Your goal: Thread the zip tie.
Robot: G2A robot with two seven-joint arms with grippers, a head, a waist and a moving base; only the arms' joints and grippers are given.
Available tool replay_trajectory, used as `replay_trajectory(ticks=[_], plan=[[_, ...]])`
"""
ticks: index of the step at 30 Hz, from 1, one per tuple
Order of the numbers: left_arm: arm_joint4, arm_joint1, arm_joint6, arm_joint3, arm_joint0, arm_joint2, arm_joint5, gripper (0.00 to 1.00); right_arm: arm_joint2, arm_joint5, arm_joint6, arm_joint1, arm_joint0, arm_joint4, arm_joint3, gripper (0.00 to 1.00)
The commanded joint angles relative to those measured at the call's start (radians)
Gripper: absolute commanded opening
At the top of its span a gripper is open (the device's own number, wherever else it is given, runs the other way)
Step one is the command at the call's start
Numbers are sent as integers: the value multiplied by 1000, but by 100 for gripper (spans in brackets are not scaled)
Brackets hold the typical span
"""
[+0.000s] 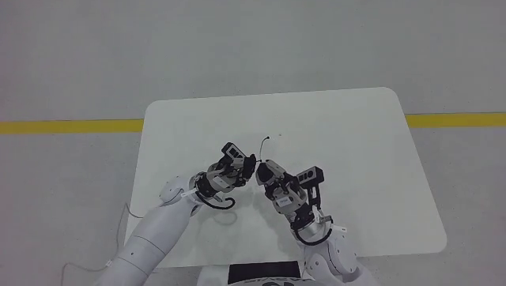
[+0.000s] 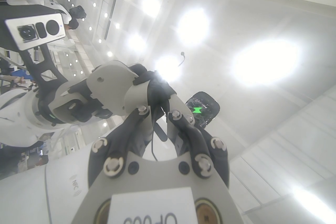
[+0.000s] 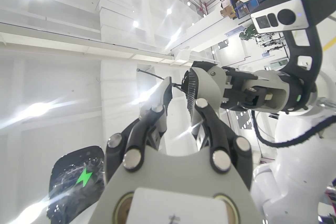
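Left end effector (image 2: pixel 157 101) clenched on the zip tie (image 3: pixel 152 75), right end effector (image 3: pixel 179 89) released astride it — the unsupported strap could flex and miss the head.

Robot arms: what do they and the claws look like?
The left arm and right arm wear smooth white shells. The left claw and right claw have black bars with silver bolts. A fuzzy black cable loops by the left wrist.

Both arms were bent inward, wrists turned upward; the left pincer (image 2: pixel 156 93) was pressed closed, the right pincer (image 3: pixel 178 83) held parted, tips nearly touching.
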Motion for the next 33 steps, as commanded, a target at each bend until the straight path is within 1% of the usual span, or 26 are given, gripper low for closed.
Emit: replay_trajectory(ticks=[1,4,7,19,33], plan=[[0,0,0,0,0,0,0,0,-2,0,-2,0,3,2,2,12],[0,0,0,0,0,0,0,0,-5,0,-5,0,7,3,5,10],[0,0,0,0,0,0,0,0,-5,0,-8,0,10,1,5,0],[0,0,0,0,0,0,0,0,5,0,-18,-1,7,-6,2,0],[0,0,0,0,0,0,0,0,40,0,-29,-4,-11,-4,1,0]])
